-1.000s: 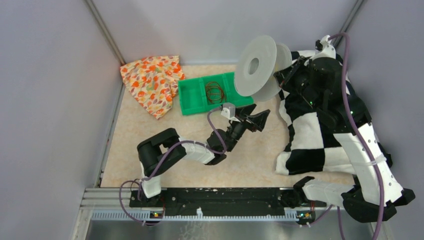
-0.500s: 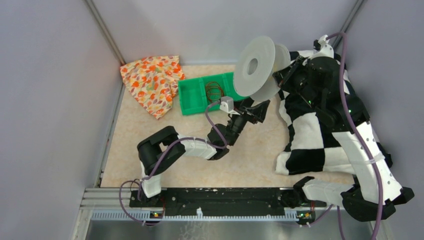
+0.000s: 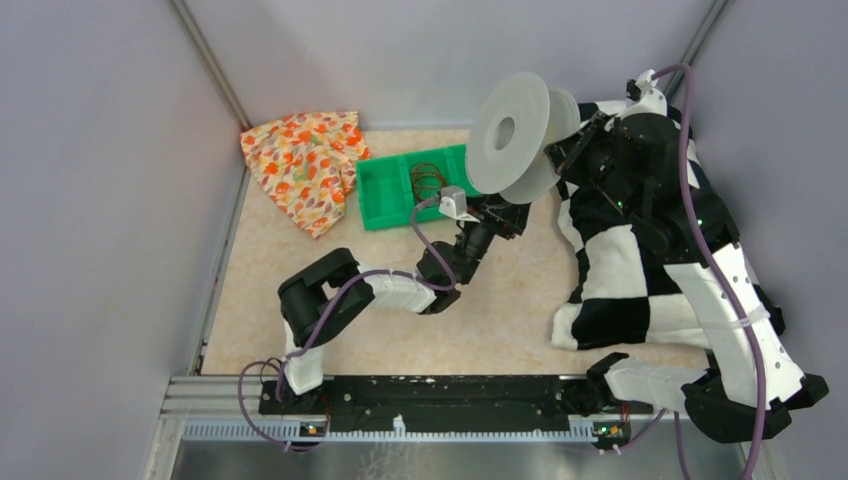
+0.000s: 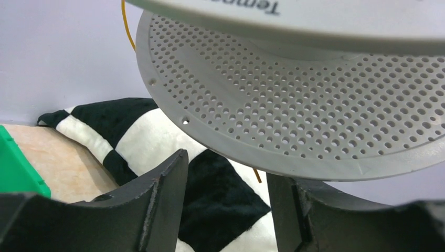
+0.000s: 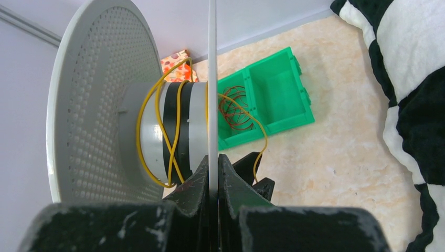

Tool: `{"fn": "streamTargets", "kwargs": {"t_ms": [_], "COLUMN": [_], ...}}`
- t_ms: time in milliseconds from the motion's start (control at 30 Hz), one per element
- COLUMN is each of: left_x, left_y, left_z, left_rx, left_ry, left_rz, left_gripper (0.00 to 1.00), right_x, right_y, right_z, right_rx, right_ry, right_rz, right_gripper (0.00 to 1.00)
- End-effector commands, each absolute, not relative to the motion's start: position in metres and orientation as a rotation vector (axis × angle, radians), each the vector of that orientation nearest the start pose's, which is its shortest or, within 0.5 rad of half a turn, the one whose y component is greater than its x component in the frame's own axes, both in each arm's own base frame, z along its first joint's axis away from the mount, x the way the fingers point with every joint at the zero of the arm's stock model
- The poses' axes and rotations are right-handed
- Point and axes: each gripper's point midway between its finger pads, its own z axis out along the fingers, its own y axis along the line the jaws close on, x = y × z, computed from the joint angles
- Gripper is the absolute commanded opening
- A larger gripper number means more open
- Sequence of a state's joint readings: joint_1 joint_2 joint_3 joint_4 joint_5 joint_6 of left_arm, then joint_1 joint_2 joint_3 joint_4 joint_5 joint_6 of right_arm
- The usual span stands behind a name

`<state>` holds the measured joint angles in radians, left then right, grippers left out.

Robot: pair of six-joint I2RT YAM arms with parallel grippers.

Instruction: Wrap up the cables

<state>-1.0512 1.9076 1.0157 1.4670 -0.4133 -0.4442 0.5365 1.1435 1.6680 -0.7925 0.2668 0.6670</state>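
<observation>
My right gripper (image 5: pixel 212 163) is shut on the edge of one flange of the pale round spool (image 5: pixel 89 105) and holds it in the air on its side (image 3: pixel 510 135). The thin yellow cable (image 5: pixel 157 136) lies in a few loose turns round the spool's hub, and its free end hangs down past the flange. My left gripper (image 4: pixel 228 168) is open and empty just below the spool (image 4: pixel 315 105). The cable's hanging tip (image 4: pixel 257 176) shows beyond the gap, close to the right finger. In the top view the left gripper (image 3: pixel 505 215) sits under the spool's lower rim.
A green three-compartment bin (image 3: pixel 385 195) holds a coil of dark red wire (image 3: pixel 428 180) behind the left arm. A floral cloth (image 3: pixel 305 165) lies at the back left. A black-and-white checked cloth (image 3: pixel 620 270) lies on the right, under the right arm.
My left gripper has moved away from the arm's base and up, from the middle of the table to just under the spool. The right arm and spool have barely moved.
</observation>
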Motion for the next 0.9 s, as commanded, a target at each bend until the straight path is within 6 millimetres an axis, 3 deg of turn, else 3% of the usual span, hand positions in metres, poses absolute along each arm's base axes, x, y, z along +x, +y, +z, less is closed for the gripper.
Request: {"fn": "streamTargets", "kwargs": {"t_ms": [0,133,300,433,633,867], "left_x": [0.295,0.295,0.294,0.291,0.27,0.248], "left_y": [-0.394,-0.393,-0.388,-0.378,-0.365,-0.382], "left_z": [0.383,0.383,0.381,0.369,0.348,0.327], "left_rx": [-0.232,-0.233,-0.245,-0.249,-0.22,-0.042], "left_ry": [0.787,0.788,0.798,0.838,0.95,1.262], "left_rz": [-1.288,-1.289,-1.28,-1.269,-1.285,-1.291], "left_gripper": [0.59,0.42,0.0,0.0,0.0,0.0], "right_x": [0.286,0.285,0.285,0.287,0.295,0.308], "right_y": [0.153,0.154,0.153,0.151,0.144,0.135], "right_z": [0.48,0.479,0.478,0.476,0.466,0.446], "right_rx": [0.316,0.311,0.319,0.325,0.341,0.338], "right_ry": [1.683,1.685,1.683,1.682,1.688,1.723], "right_rz": [0.725,0.733,0.725,0.711,0.642,0.512], "right_gripper": [0.0,0.0,0.0,0.0,0.0,0.0]}}
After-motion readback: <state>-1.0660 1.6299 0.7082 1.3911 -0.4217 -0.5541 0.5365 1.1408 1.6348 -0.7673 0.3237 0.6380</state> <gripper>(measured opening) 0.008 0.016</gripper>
